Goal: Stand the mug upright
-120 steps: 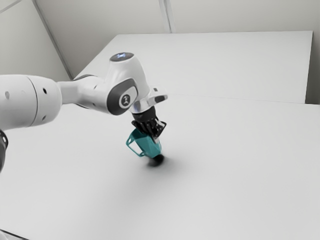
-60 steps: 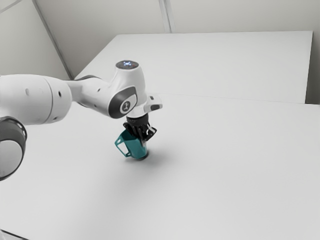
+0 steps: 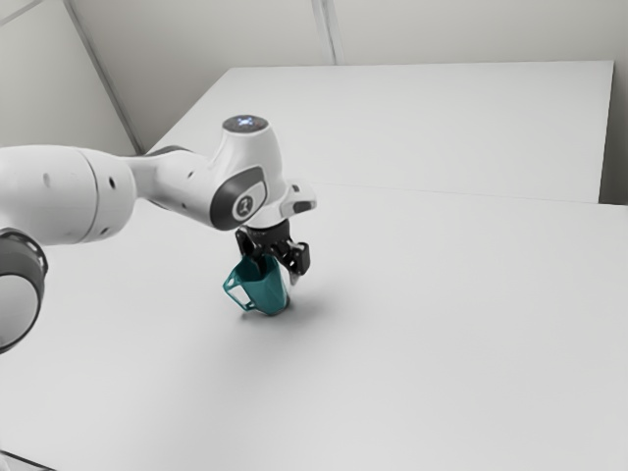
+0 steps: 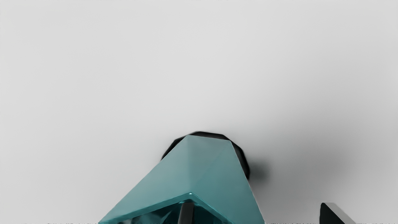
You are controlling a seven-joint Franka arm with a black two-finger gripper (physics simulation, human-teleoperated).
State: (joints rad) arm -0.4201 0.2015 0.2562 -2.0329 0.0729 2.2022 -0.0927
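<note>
The black gripper spreads its jaws wide, one inside the teal mug, the other outside, apart from its wall.

Bright, diffuse light washes the table; a soft-edged shadow spreads from the mug toward three o'clock in the exterior view.

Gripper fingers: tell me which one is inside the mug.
The finger on the exterior view's left: it reaches in past the rim of the mug. The other finger stands outside, apart from the wall.
</note>
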